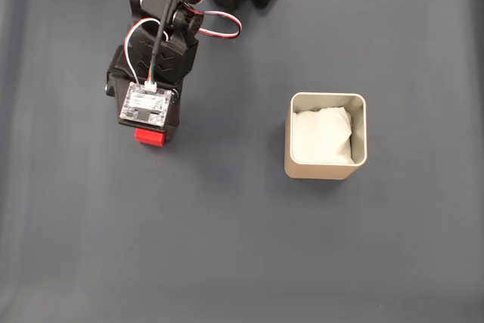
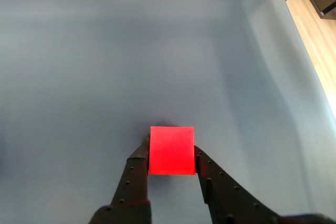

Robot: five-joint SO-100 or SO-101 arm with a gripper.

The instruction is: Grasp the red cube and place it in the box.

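A dark grey cloth-covered table (image 1: pixel 242 247) carries a beige square box with rounded corners (image 1: pixel 326 168) — white padding inside — at the right of the fixed view. Well apart, at the left, the black two-finger gripper (image 2: pixel 171 153) is clamped on the small bright red cube (image 2: pixel 171 150) — one finger against each side.

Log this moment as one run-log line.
gripper: shut on cube | cube: at mat level, left of box in fixed view | box: padding only
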